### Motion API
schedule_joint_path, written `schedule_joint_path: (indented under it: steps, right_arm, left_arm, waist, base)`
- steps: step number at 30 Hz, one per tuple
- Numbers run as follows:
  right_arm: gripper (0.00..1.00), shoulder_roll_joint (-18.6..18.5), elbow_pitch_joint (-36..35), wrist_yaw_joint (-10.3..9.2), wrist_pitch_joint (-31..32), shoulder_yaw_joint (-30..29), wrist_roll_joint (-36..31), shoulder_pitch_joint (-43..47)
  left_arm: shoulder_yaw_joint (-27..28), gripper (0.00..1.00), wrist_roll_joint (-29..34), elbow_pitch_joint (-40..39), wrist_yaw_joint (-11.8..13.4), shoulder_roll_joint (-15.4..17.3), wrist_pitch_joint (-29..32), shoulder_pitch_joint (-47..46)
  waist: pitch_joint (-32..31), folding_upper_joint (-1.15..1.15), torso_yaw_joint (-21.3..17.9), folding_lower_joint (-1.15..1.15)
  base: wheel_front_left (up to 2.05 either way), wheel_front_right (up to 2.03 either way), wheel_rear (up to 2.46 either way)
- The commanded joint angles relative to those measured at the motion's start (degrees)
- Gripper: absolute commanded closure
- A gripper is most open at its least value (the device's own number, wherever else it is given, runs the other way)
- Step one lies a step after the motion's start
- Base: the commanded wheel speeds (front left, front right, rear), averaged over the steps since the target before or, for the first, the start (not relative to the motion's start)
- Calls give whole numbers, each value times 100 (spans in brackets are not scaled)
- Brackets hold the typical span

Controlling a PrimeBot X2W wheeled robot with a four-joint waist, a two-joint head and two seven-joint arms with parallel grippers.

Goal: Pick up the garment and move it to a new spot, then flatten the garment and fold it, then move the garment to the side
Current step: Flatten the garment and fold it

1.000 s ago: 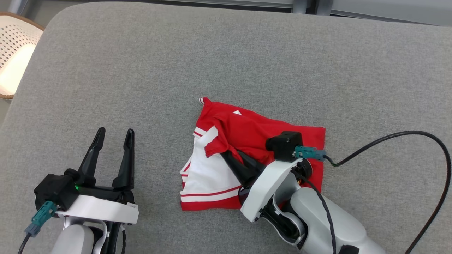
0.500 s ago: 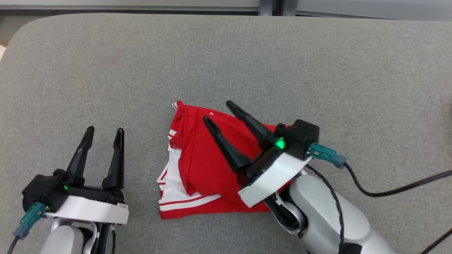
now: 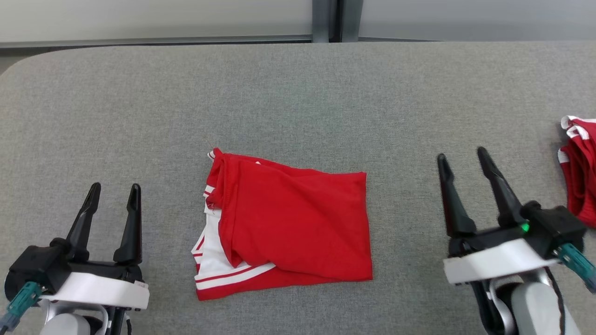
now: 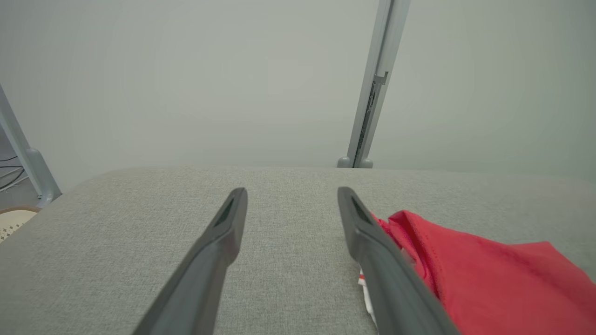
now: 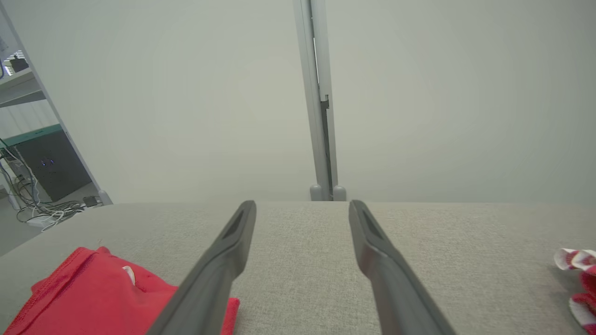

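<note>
Since a second earlier, the right pincer [image 3: 461, 154] had let go of the garment [image 3: 288, 228] and drawn off to its right. It had been clamped on a raised fold then, and that red flap now lay flat across most of the white panel.

One grey fabric-covered surface [image 3: 298, 93] carried everything, and the garment lay near its middle. The garment was red with white stripes, folded into a rough rectangle. A band of white showed along its left side and its lower left corner. Nothing touched it.

Two pincers stood either side of the garment, each with two long dark fingers pointing away from the robot. The right pincer was well apart from the garment's right edge, its jaws spread wide and holding nothing. In the right wrist view this pincer [image 5: 302, 204] had the garment [image 5: 93, 288] low to its left. The left pincer [image 3: 115, 187] stood left of the garment, nearer to it than the right one, jaws likewise wide apart and empty. In the left wrist view this pincer [image 4: 292, 190] had the garment [image 4: 489, 279] just beside its right finger.

One second red-and-white cloth [image 3: 577, 163] lay bunched far to the garment's right, beyond the right pincer, cut off by the head view's edge.
</note>
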Motion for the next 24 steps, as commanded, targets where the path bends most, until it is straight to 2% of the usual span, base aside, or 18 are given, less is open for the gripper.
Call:
schedule_joint_path:
  steps: [1, 4, 9, 24]
  right_arm:
    - [0, -9, -206, -1, 89, -165, -109, 233]
    - [0, -8, -627, -1, 257, -448, -192, 698]
    - [0, -9, -962, -1, 446, -603, -226, 1142]
    - [0, -9, -1422, -1, 949, -691, -218, 2067]
  left_arm:
    - [56, 0, -8, -3, 43, 59, 7, 74]
    - [77, 0, -13, -36, 86, 101, 47, 198]
    - [87, 0, -18, -82, 127, 155, 130, 358]
    - [-120, 0, 48, -209, 362, 102, 455, 1076]
  waist:
    - [-97, 0, -69, 0]
    - [-245, 0, -142, 0]
    - [-450, 0, -229, 0]
    - [-1355, 0, -270, 0]
  base:
    - [0, 0, 0]
    - [0, 0, 0]
    - [0, 0, 0]
    - [0, 0, 0]
